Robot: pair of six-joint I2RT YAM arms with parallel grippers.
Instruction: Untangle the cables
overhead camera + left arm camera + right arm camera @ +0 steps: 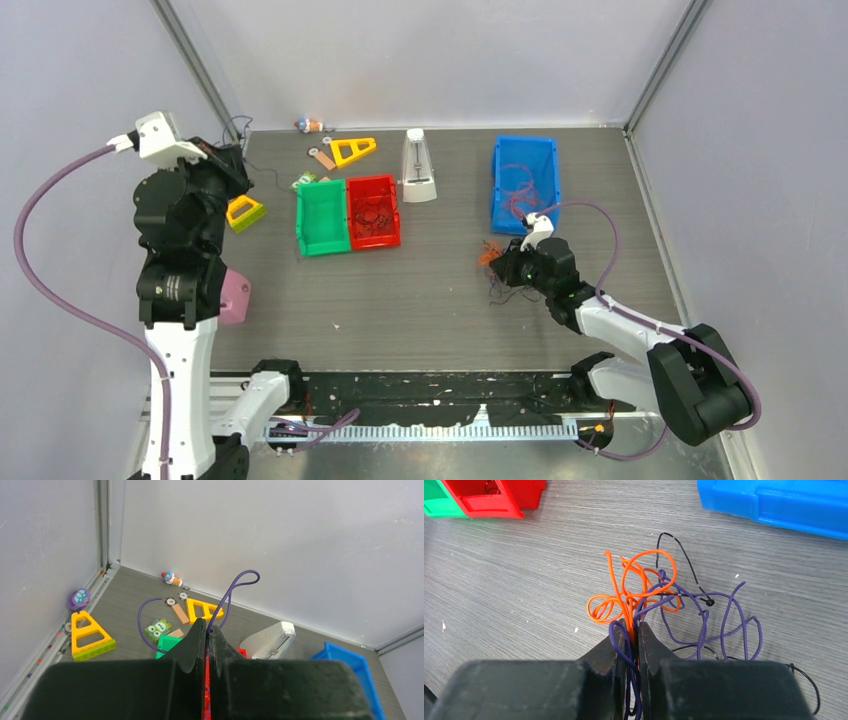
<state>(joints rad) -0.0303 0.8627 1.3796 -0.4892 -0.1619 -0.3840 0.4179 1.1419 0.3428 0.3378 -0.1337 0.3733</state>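
Cables (pixel 659 592): a loose clump of orange, purple and black strands is seen lying on the table (pixel 400 300). It is near the blue bin (pixel 524 142) and well right of the red bin (pixel 372 181) and green bin (pixel 322 215).

The right gripper (pixel 633 629) is set low at the near edge of the clump. Its jaws are closed on several orange and purple strands, which are seen running down between the fingers. Other loops are spread on the table beyond the fingertips. A thin black strand (pixel 684 562) is arched toward the blue bin.

The left gripper (pixel 207 630) is held high over the far left of the table, apart from the clump. Its jaws are shut on a single purple strand (pixel 235 582), which is curled upward in a loop past the tips. A further purple arc is seen lower left; whether it is the same strand cannot be told.

More thin strands are noted inside the blue bin and the red bin.
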